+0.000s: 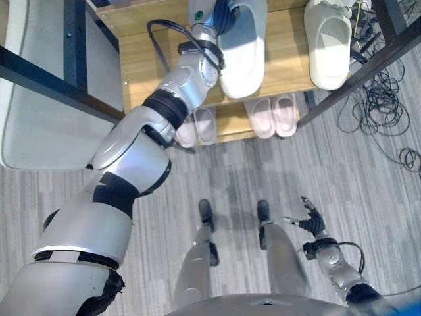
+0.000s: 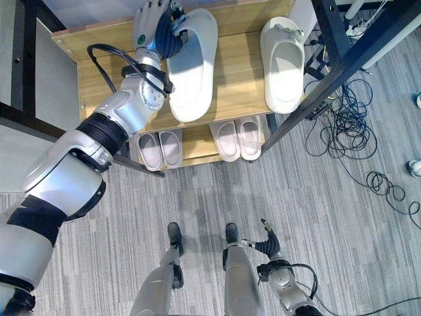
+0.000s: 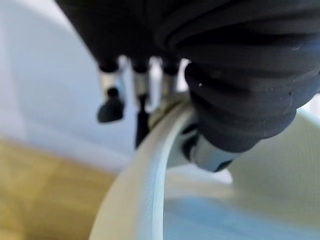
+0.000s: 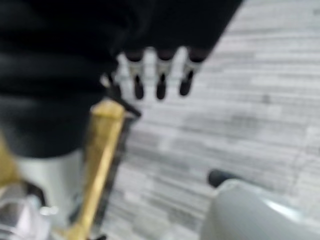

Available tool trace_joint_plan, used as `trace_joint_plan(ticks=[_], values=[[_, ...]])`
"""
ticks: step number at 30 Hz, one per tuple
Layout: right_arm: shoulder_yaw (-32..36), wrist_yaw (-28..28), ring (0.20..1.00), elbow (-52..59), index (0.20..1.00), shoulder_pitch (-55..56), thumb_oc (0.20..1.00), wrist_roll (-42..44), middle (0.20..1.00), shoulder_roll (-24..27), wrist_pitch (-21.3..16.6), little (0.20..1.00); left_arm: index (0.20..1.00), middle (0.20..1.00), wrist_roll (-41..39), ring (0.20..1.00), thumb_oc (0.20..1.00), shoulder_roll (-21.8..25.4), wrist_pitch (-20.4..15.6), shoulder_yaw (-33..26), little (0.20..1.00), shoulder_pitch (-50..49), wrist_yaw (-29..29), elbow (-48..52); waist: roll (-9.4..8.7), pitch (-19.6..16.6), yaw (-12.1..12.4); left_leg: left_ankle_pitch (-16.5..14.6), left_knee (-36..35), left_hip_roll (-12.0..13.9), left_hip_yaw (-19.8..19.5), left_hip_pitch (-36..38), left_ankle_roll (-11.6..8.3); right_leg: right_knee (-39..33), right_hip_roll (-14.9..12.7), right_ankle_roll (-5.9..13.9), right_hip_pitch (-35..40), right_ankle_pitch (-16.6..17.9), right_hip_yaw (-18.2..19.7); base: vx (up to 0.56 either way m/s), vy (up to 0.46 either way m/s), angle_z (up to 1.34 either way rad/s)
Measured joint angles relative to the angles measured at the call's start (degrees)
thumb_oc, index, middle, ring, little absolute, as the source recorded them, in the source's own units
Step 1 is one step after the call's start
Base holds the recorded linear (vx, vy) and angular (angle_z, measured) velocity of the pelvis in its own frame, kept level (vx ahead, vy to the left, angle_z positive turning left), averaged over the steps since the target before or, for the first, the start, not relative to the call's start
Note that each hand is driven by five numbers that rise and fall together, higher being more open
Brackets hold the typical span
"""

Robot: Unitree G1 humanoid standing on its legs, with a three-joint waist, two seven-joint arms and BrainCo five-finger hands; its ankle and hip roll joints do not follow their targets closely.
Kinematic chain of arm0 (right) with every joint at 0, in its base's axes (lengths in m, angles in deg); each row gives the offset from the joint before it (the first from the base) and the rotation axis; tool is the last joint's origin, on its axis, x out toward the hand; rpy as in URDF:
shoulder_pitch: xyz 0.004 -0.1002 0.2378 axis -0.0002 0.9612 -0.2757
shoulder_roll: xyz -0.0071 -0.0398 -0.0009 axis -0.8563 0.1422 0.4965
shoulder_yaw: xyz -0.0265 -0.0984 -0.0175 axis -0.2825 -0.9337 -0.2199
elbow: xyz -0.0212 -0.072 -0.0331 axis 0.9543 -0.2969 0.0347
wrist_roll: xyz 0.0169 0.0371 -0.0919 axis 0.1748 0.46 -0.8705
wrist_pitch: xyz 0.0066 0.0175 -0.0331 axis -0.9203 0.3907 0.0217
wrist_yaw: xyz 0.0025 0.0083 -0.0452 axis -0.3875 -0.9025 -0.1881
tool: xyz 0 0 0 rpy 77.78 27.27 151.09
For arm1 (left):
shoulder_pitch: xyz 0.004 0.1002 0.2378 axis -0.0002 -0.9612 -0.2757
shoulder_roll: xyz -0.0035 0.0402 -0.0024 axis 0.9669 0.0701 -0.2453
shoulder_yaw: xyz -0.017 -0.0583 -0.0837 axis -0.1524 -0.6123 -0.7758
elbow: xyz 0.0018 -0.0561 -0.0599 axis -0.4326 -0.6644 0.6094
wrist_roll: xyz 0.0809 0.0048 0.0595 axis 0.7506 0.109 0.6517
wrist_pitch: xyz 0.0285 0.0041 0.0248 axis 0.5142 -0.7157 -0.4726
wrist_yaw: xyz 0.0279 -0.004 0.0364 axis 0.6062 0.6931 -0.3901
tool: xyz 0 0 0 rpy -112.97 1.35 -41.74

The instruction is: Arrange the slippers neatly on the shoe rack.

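Two tiers make up the wooden shoe rack [image 2: 243,79], the largest item here and our reference for all positions. On its top shelf lie two large white slippers. The right slipper [image 2: 283,59] rests flat near the rack's right post, toe away from the robot, untouched. The left slipper [image 2: 192,66] lies well apart from it, near the shelf's middle, roughly parallel.

We find the left hand [image 2: 161,29] at the far end of that left slipper, fingers curled over its rim; the left wrist view confirms the rim [image 3: 150,165] pinched between fingers and thumb. We judge this hold serves to slide or turn the slipper into line with its partner, so the step in hand is alignment, not yet release.

On the lower shelf, two pairs of small pale slippers [image 2: 237,138] sit side by side at the front edge, already orderly.

The right hand [image 1: 309,220] hangs low, well clear of the rack, above the grey floor [image 2: 329,210], fingers loosely spread, holding nothing.
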Motion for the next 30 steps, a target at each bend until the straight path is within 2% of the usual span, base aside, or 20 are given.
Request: trace_joint_plan(ticks=[7,18,19,20,27,30], values=[[0.2,0.2,1.000,-1.0,1.000,-0.2,1.000,0.0,1.000,0.1,0.0,1.000,0.200,0.200,-1.9,0.200,0.200,-4.3,-0.1,-0.3,0.200,-0.1,-0.1,-1.7,0.25,-0.1,-0.1,1.5,-0.3,0.0,-0.1,-2.0,-0.28,3.6,0.0,-0.60,-4.1,-0.7,0.6,0.01,-0.005,0.00],[-0.9,1.3,1.000,-1.2,1.000,-1.3,1.000,0.0,1.000,0.5,0.0,1.000,0.200,0.200,-4.3,0.200,0.200,-3.9,0.2,-0.2,0.200,2.3,-0.1,-5.8,1.80,0.2,-0.5,2.4,-0.3,0.1,0.4,-4.9,-0.55,4.8,0.5,-1.22,-8.0,-0.3,1.3,0.01,-0.001,-0.03],[-1.2,1.3,1.000,-1.4,1.000,-1.3,1.000,0.0,1.000,0.5,0.0,1.000,0.551,0.551,-4.5,0.551,0.551,-3.7,0.1,-0.3,0.551,3.0,-0.1,-7.4,1.80,0.2,-0.6,2.4,-0.3,0.1,0.4,-5.3,-0.54,4.8,0.5,-1.25,-8.4,-0.3,1.3,0.00,0.000,0.00],[-1.4,1.3,1.000,-1.7,1.000,-1.4,1.000,0.0,1.000,0.5,0.0,1.000,1.000,1.000,-4.6,1.000,1.000,-3.5,-0.2,-0.3,1.000,3.4,0.0,-8.4,1.78,0.3,-0.7,2.4,-0.3,0.1,0.4,-5.3,-0.54,4.8,0.5,-1.26,-8.4,-0.2,1.3,0.00,0.000,0.00],[-1.3,1.3,1.000,-2.4,1.000,-1.7,1.000,0.0,1.000,0.6,-0.2,1.000,1.000,1.000,-5.1,1.000,1.000,0.8,0.4,-0.3,1.000,6.7,-0.2,-13.2,1.71,0.7,-1.6,2.4,-0.5,0.2,0.4,-5.3,-0.54,4.4,0.7,-1.26,-8.4,-0.2,1.4,0.00,0.000,0.00],[-1.4,1.3,1.000,-4.2,1.000,-2.6,1.000,0.4,1.000,0.6,-0.2,1.000,1.000,1.000,-7.0,1.000,1.000,1.9,0.3,-2.8,1.000,6.7,-0.2,-13.1,1.63,0.9,-1.7,2.4,-0.5,0.2,0.3,-5.3,-0.54,4.4,0.6,-1.28,-8.2,-0.1,1.3,-0.01,0.009,0.02]])
